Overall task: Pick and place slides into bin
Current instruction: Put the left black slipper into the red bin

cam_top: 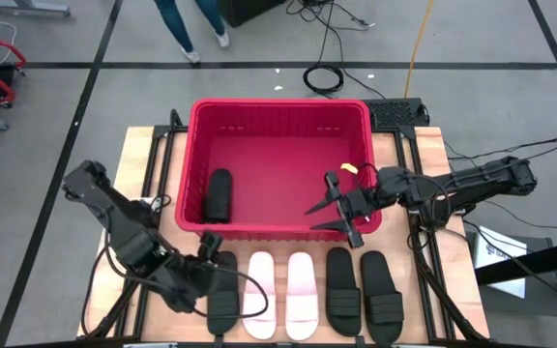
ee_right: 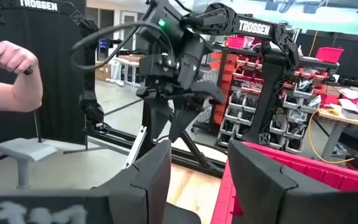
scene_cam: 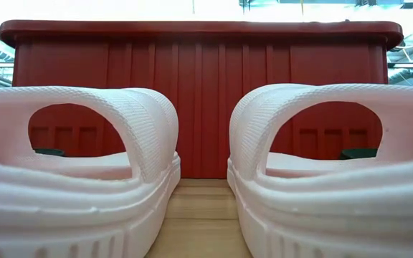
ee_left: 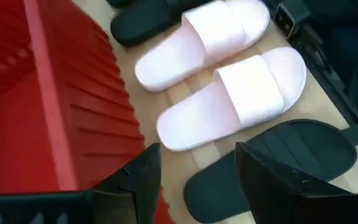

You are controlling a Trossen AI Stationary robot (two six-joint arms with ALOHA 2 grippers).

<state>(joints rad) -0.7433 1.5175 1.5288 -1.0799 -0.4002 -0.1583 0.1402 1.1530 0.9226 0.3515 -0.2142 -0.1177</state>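
My left gripper [cam_top: 211, 266] hangs spread over the heel end of the leftmost black slide [cam_top: 223, 290], pinching nothing. My right gripper [cam_top: 339, 208] is spread too, empty, above the near right corner of the bin [cam_top: 278, 108]. One black slide [cam_top: 219, 195] lies inside the bin by its left wall. Five wait in a row in front: black, two white slides [cam_top: 280, 293], two black [cam_top: 364, 287]. From table level the white pair fill the picture and hide almost everything but the bin's red wall; both arms are out of sight there
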